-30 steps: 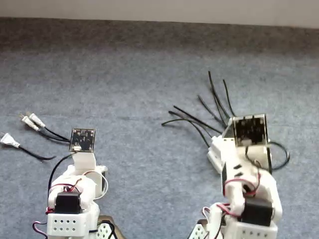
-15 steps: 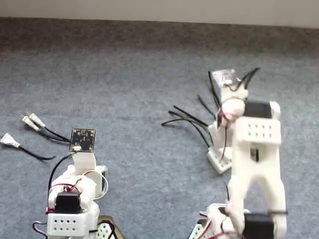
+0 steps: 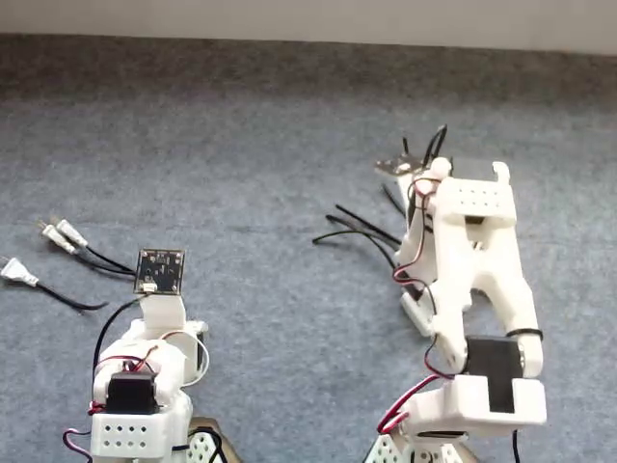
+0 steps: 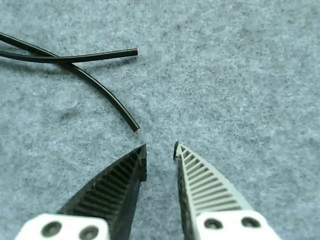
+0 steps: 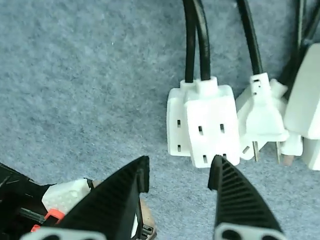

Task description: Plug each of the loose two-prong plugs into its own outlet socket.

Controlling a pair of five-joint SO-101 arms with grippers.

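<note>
We see the left arm (image 3: 145,376) folded back at the near left of the grey tabletop (image 3: 251,145). Its wrist view shows the left pincer (image 4: 160,150) slightly open, with a narrow gap between its dark finger and its pale one; it holds nothing and sits over bare fabric. Just beyond its tips lie the cut ends of two black cords (image 4: 95,85), which cross each other and touch neither finger. At the far left edge of the tabletop lie three loose plugs: a pair (image 3: 60,233) side by side and a single plug (image 3: 17,272) a little nearer to us, each with a black lead trailing to the right. The right arm (image 3: 477,260) stretches away from us on the right side, above a white outlet cluster (image 3: 416,311) from which a fan of black leads (image 3: 357,230) spreads to the left and far side. In the right wrist view the right pincer (image 5: 180,167) stands partly open and empty. One of its fingertips overlaps the edge of a white socket cube (image 5: 202,120), and we cannot tell whether they touch. The cube overlaps a second one, and each has slots and its own black cord. Just beside it lies a white two-prong plug (image 5: 262,112) with both prongs bare, not inserted.
</note>
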